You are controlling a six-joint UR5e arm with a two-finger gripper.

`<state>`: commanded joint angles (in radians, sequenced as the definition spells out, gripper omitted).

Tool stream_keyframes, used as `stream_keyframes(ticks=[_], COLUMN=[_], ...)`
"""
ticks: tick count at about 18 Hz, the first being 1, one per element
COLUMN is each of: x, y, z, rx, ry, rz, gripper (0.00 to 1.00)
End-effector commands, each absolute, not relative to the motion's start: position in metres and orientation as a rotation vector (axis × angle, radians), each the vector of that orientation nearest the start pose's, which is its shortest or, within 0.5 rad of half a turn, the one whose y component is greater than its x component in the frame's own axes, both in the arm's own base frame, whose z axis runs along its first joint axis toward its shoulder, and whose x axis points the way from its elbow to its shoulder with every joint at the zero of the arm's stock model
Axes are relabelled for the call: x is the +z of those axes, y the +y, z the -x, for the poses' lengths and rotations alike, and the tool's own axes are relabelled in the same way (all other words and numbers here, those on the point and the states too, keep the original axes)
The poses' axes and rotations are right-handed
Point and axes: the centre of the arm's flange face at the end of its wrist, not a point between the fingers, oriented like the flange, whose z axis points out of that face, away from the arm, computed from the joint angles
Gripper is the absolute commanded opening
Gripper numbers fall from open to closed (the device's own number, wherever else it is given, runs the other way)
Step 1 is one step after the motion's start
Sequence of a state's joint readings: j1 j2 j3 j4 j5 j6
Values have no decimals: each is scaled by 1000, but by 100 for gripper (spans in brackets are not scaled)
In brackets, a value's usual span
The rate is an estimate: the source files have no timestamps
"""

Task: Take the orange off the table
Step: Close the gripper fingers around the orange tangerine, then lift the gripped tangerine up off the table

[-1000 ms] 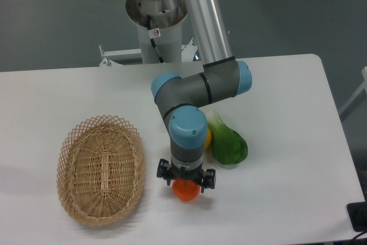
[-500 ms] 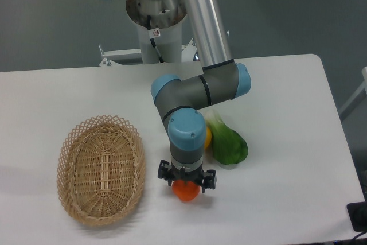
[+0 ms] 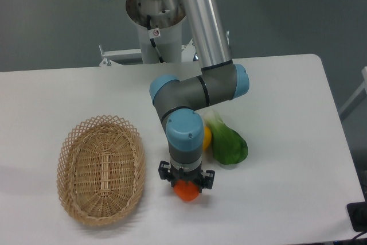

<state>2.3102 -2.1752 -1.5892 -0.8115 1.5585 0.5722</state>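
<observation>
**Pincer over the orange**

The white table (image 3: 275, 90) carries a wicker basket (image 3: 100, 168) on the left. My arm (image 3: 198, 87) hides most of a yellow fruit (image 3: 207, 136) beside a green vegetable (image 3: 229, 144). My pincer (image 3: 186, 181) straddles the orange (image 3: 186, 190) near the front edge, covering its top; whether my fingers grip it, I cannot tell.

Even, diffuse overhead light, moderately bright. Table (image 3: 287, 142) reads flat white, no hot glare. Shadows soft: faint one under the basket (image 3: 100, 167), a small one under the arm (image 3: 186, 142). Slight overall softness and compression noise; metal arm tube shows mild sheen. No visible edge distortion.
</observation>
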Motion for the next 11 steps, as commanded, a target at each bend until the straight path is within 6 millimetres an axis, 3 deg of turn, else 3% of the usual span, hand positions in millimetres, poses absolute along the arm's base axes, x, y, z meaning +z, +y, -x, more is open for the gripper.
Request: stream_keyframes(ticks=[5,11], x=[210,282], y=[591,594], z=[358,373], rx=[147,265], ry=[-240,-205], rz=[3000,2912], gripper=[67,66])
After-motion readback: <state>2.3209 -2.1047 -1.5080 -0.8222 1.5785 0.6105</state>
